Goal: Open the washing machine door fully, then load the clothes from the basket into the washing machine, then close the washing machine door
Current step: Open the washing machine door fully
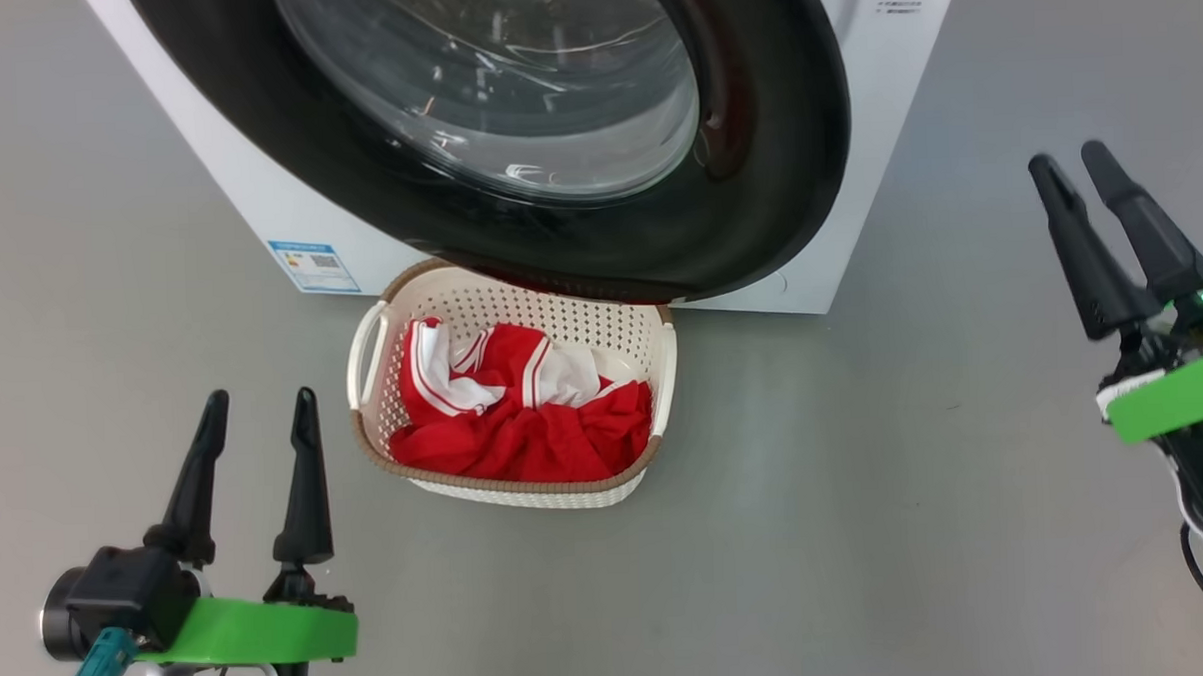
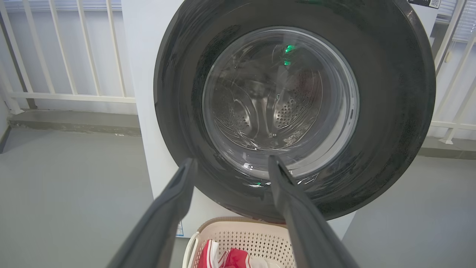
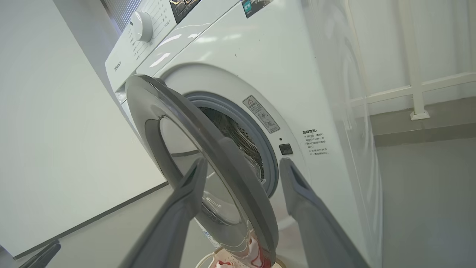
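Note:
The washing machine [image 1: 883,88] stands at the top of the head view. Its black-rimmed door [image 1: 785,151] is ajar and hangs over the back of the cream basket [image 1: 520,306] on the floor. Red clothes [image 1: 535,430] with white stripes lie inside the basket. My left gripper [image 1: 259,400] is open and empty, left of the basket. Its wrist view faces the door's glass [image 2: 279,100], with the basket [image 2: 241,230] below. My right gripper [image 1: 1067,157] is open, well right of the machine. Its wrist view looks at the door [image 3: 230,175] edge-on, with the steel drum [image 3: 238,134] behind.
Grey floor surrounds the basket on the left, front and right. A white railing [image 2: 63,56] runs behind the machine, and a white wall [image 3: 55,130] stands on its far side. A blue energy sticker [image 1: 314,265] marks the machine's lower front.

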Controlling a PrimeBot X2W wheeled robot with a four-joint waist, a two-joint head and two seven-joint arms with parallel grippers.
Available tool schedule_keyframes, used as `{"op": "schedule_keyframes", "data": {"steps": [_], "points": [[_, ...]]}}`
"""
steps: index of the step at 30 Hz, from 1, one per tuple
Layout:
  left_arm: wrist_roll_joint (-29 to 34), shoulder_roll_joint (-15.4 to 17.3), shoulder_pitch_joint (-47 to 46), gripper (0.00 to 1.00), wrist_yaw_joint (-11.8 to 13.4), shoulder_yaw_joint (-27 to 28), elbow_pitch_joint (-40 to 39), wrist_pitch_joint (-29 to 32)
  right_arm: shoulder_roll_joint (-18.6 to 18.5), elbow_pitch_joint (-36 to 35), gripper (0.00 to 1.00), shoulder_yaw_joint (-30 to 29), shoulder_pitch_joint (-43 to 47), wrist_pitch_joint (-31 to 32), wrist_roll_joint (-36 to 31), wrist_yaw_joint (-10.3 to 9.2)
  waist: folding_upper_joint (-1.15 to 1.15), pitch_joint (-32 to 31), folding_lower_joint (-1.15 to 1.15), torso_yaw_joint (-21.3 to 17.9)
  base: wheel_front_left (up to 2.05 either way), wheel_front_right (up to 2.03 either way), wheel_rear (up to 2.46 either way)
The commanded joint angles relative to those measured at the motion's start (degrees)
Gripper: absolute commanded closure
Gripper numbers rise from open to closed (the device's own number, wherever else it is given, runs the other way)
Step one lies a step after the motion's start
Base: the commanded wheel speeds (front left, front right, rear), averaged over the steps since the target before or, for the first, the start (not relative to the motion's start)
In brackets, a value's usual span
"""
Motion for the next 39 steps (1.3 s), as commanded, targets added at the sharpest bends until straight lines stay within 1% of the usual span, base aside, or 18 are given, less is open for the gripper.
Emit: {"op": "schedule_keyframes", "data": {"steps": [1,3,5,8,10,12,16,24,39], "points": [[0.7,1.1,0.0,0.0,-0.3,2.1,-1.5,-0.5,-1.5,-1.7,0.0,0.8,1.8,-1.3,-2.1,0.52,0.0,-0.2,0.0,-0.5,0.0,0.0,0.0],[0.7,1.1,0.1,0.0,-0.4,2.2,-1.7,-0.5,-1.7,-1.6,0.0,0.6,3.0,-1.9,-5.5,0.52,0.0,-0.1,0.0,-0.8,0.0,0.0,0.0],[0.6,1.1,0.0,0.0,-0.4,2.3,-1.8,-0.5,-0.9,-1.8,0.0,-2.1,4.0,-2.1,-11.3,0.52,0.0,0.2,0.0,-1.0,0.0,0.0,0.0],[0.4,1.1,-0.2,0.0,-0.4,2.2,-2.0,-0.5,2.6,-2.8,0.0,-6.8,6.6,-2.1,-18.6,0.52,0.0,0.9,0.0,-1.2,0.0,0.0,0.0],[0.4,1.1,-0.4,0.0,-0.5,2.2,-2.0,-0.5,4.9,-3.3,0.0,-9.0,8.5,-2.1,-22.1,0.52,0.0,1.2,0.0,-1.3,0.0,0.0,0.0],[0.4,1.1,-0.6,0.0,-0.5,2.1,-2.0,-0.5,6.0,-3.3,0.0,-10.1,9.8,-2.1,-26.0,0.52,0.0,1.4,0.0,-1.4,0.0,0.0,0.0],[0.4,1.1,-1.0,0.0,-0.5,2.0,-2.0,-0.5,8.0,-2.7,0.0,-11.1,11.1,-2.1,-30.2,0.52,0.0,1.9,0.0,-1.3,0.0,0.0,0.0],[0.3,1.1,-1.5,0.0,-0.6,1.7,-1.8,-0.5,9.3,-0.2,0.0,-12.5,11.5,-2.1,-34.3,0.52,0.0,2.5,0.0,-0.7,0.0,0.0,0.0],[0.1,1.1,-1.3,0.0,-0.6,1.6,-1.5,-0.5,10.8,0.8,0.0,-12.6,11.4,-2.1,-34.8,0.52,0.0,2.1,0.0,-0.5,0.0,0.0,0.0]]}}
